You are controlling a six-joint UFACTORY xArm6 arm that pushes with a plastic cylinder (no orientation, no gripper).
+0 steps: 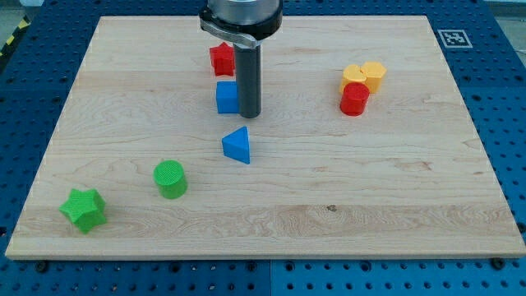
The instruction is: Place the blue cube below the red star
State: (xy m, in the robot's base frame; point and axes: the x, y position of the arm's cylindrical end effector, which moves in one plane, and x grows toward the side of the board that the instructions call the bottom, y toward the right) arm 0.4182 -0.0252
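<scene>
On the counter [123,99], the blue cube [227,96] is sitting directly below the red star [220,58]. My tip [249,114] is touching the cube's right side; no jawed end effector is showing.

Bright, even light; sharp focus

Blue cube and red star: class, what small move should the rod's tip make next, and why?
Probably only a slight nudge, or none. The blue cube already sits just below the red star, a little toward the view's right. My tip is against the cube's right side, so a short push toward the view's left would line it up.
</scene>
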